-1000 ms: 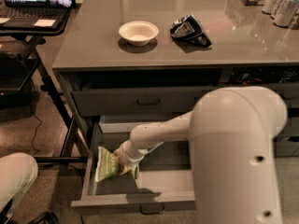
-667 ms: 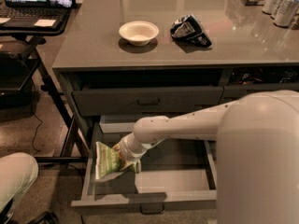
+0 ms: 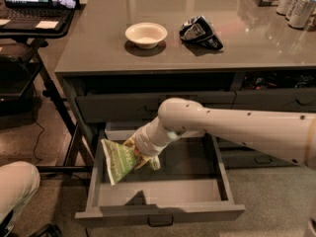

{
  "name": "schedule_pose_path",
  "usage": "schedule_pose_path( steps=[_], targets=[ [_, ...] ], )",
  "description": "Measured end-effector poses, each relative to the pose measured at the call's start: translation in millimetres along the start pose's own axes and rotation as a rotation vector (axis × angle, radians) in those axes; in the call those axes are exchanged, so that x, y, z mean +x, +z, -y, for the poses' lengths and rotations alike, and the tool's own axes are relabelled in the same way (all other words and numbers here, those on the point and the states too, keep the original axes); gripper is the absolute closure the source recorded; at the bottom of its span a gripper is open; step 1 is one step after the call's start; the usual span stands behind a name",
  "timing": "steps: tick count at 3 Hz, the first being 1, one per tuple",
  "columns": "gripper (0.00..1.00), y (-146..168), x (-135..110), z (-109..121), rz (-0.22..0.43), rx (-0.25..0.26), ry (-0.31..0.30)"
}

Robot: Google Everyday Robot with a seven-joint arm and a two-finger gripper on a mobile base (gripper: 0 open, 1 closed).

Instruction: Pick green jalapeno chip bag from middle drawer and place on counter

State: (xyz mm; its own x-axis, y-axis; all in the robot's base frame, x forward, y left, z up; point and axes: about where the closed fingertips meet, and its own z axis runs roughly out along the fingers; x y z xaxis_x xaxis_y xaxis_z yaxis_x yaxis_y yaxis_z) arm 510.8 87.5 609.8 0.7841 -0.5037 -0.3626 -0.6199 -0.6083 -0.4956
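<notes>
Green chip bag [image 3: 117,159] hangs tilted over the left part of the open middle drawer [image 3: 197,212], shadow on the drawer floor. Gripper [image 3: 141,156] just right of it, fingers clamped on the bag's middle. Lift step in hand. Next: clear the cabinet front, carry up to the counter [image 3: 94,48], set down beside the bowl [image 3: 145,34].

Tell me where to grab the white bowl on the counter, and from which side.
Pinch the bowl by its rim from straight above, one finger inside: it sits upright, open, its thin flared rim free all round on the counter. The near edge likely suits best. The gripper holds the green chip bag over the open drawer.
</notes>
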Motion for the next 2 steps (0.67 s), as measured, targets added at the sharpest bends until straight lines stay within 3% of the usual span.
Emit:
schedule_pose_path(
  steps=[2],
  targets=[
    [1.0, -2.2, -2.3, -7.7, 0.01, -0.023, -0.021]
  ],
)
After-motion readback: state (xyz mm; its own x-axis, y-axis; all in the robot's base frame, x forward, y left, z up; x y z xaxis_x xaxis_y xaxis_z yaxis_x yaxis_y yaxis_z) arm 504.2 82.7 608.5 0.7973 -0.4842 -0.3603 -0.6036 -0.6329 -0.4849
